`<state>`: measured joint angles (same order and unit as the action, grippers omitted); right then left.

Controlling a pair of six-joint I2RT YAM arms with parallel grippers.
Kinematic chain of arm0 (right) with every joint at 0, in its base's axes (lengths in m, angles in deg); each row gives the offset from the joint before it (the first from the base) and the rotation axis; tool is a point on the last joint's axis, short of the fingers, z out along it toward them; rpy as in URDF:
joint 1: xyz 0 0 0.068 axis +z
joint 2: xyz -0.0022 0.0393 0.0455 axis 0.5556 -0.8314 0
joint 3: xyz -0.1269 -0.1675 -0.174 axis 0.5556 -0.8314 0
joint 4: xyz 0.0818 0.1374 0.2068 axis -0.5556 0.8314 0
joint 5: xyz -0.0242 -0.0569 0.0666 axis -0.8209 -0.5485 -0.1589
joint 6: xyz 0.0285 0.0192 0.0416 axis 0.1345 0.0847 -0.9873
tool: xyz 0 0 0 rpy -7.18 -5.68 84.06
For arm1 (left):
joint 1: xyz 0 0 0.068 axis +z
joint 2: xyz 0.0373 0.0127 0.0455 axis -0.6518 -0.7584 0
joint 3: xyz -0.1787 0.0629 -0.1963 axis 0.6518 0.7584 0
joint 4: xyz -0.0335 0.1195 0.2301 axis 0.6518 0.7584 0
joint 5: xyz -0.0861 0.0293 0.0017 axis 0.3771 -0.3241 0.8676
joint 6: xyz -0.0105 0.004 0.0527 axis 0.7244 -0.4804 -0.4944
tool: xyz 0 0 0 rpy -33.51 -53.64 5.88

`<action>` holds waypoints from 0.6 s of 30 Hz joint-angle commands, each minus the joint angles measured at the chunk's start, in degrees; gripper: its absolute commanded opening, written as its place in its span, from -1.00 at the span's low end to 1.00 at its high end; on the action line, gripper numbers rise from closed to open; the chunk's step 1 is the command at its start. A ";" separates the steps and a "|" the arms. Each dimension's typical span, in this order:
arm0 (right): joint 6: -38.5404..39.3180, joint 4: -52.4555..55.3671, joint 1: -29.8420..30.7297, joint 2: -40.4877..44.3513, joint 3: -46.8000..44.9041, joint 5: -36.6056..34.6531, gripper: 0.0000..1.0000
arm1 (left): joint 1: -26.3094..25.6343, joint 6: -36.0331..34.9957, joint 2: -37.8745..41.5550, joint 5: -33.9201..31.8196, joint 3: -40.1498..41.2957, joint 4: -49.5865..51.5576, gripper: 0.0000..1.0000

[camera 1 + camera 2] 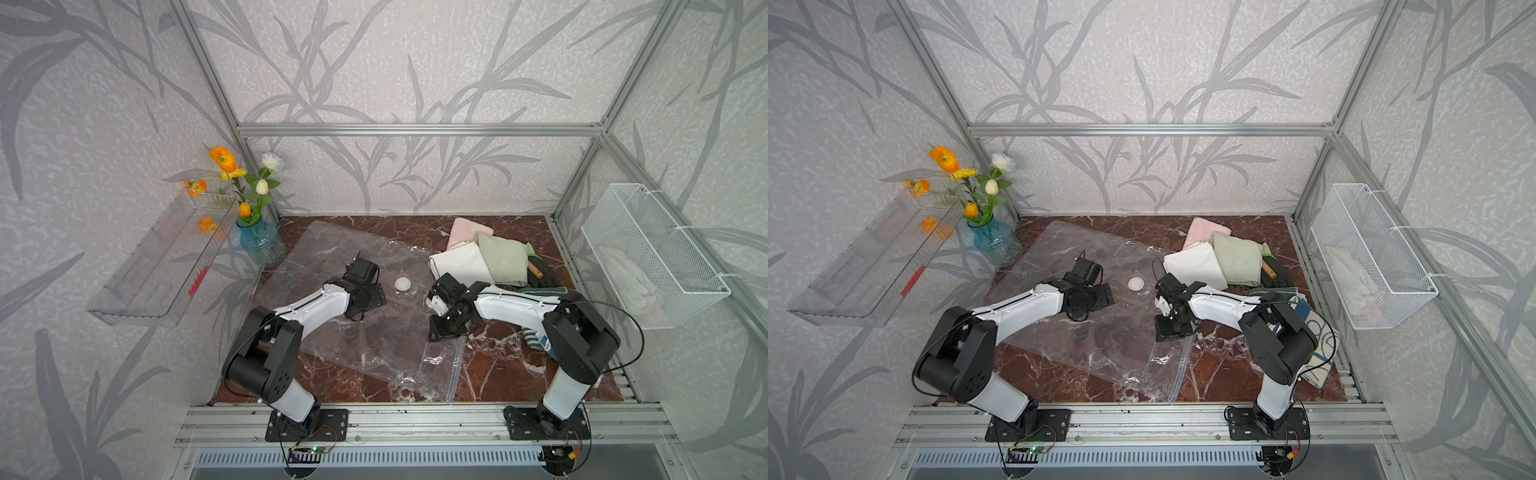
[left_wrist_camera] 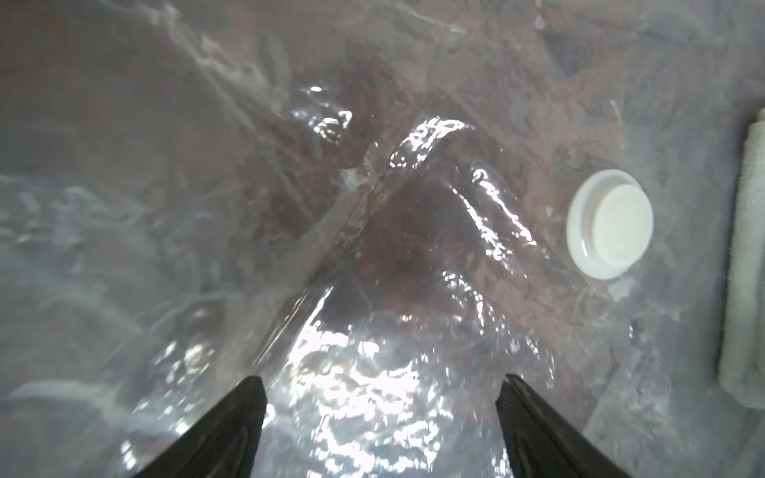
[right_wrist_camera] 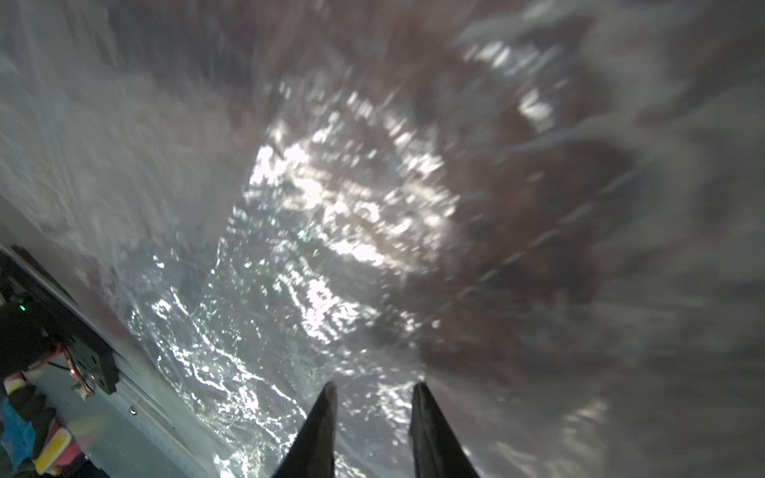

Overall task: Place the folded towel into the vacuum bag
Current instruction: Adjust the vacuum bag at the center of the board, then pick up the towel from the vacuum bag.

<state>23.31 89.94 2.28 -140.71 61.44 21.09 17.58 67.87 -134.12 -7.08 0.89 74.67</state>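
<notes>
On the left wrist camera, my left gripper (image 2: 381,378) has its fingers (image 2: 232,422) spread wide over the crinkled vacuum bag (image 2: 372,248), with nothing between them. The white valve (image 2: 610,225) sits on the film just ahead, and past it I see a strip of the cream folded towel (image 2: 745,269).

The right wrist camera is smeared. The right gripper (image 3: 374,387) shows its fingers (image 3: 318,430) only narrowly parted, with glossy bag film behind the gap. I cannot tell whether they touch it.

In both top views the bag lies flat on the marble table (image 1: 498,365), valve up, between my two arms, with its zip strip (image 1: 457,370) along the right edge. The cream towel is outside the bag, just beside its far right edge. A green towel (image 1: 505,259) overlaps it, and a pink towel (image 1: 467,230) lies behind.
</notes>
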 commanded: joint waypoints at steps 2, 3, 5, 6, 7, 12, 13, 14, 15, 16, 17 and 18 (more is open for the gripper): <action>1.19 3.73 -12.51 7.62 4.01 -4.07 0.01 | 3.01 2.04 12.11 -4.24 5.67 10.13 0.83; 1.24 4.62 -14.88 8.38 4.63 -6.90 0.09 | 3.88 2.00 14.47 -4.43 6.88 9.80 0.83; 0.03 5.42 -20.42 9.96 4.60 -11.56 0.27 | 5.36 1.76 17.74 -4.27 7.57 10.67 0.83; -0.13 4.84 -22.58 10.47 4.07 -12.38 0.33 | 5.42 1.44 18.05 -4.11 6.94 11.49 0.83; -0.11 4.05 -24.69 10.73 3.75 -12.88 0.40 | 5.45 0.75 17.82 -3.59 6.13 12.51 0.83; 4.14 5.18 -26.10 4.22 8.72 -18.06 0.60 | 5.51 0.67 16.56 -0.89 5.90 11.93 0.84; 4.66 5.66 -26.19 2.19 9.94 -17.75 0.61 | 5.51 0.66 16.55 -0.56 6.21 10.65 0.84; 4.95 5.36 -26.19 -0.10 10.37 -17.08 0.61 | 5.51 0.61 16.54 -0.22 6.22 9.93 0.85; 4.90 4.51 -26.19 -1.05 10.13 -16.65 0.60 | 5.52 0.44 16.56 0.20 6.04 9.53 0.85; 4.50 2.90 -26.18 -1.54 9.50 -16.23 0.60 | 5.51 0.37 16.56 0.76 5.70 9.26 0.85; 4.31 1.25 -26.19 -2.16 8.99 -15.17 0.58 | 5.52 0.54 16.43 1.23 5.68 9.04 0.85; 4.35 0.38 -26.19 -2.93 9.14 -14.02 0.57 | 5.51 0.71 16.25 1.72 5.84 8.45 0.85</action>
<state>26.72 91.78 -24.12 -142.24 70.73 6.01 23.07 68.79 -117.53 -7.01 7.10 84.40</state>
